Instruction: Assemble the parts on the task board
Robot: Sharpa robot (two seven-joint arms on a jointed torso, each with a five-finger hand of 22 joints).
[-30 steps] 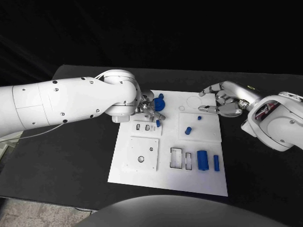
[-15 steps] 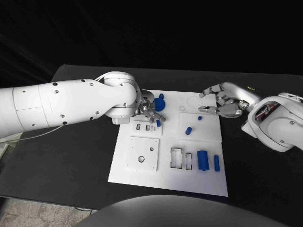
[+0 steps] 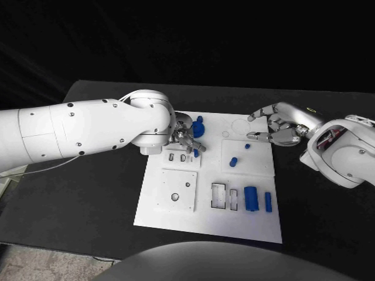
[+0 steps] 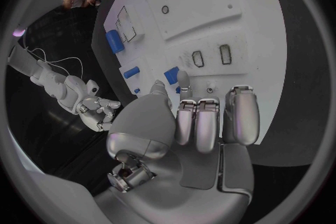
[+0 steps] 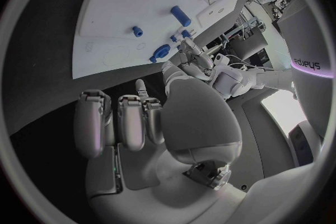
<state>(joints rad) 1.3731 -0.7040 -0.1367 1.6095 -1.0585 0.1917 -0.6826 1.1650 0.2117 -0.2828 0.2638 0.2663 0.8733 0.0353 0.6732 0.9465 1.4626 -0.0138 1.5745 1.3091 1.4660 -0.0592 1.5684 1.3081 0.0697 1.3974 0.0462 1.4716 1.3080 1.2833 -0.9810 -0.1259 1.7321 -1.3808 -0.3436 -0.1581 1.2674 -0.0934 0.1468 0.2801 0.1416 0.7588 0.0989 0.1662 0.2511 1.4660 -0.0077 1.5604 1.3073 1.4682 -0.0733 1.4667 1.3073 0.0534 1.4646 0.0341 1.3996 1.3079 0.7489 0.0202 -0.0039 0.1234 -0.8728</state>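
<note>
My left hand [image 3: 184, 138] is down over the far left part of the white board [image 3: 248, 225], fingers curled toward a small blue peg [image 3: 196, 152] right at the fingertips. I honestly can't tell whether it's pinching it or just hovering over it — the wrist cam shows the peg [image 4: 171, 74] just past the fingertips, nothing more. A bigger blue piece [image 3: 197, 126] sits just beyond the hand. My right hand [image 3: 277, 130] hangs by the board's far right edge, fingers loosely curled, nothing in it as far as I can see; a tiny blue bit [image 3: 248, 146] and another peg [image 3: 233, 161] lie a little inward from it. Closer to me there's a chunky blue block [image 3: 251, 198] and a slim bar [image 3: 268, 202].

These look like hard plastic — light, stiff, probably a bit slick. I'd pinch the peg across its short sides, near the middle.
</note>
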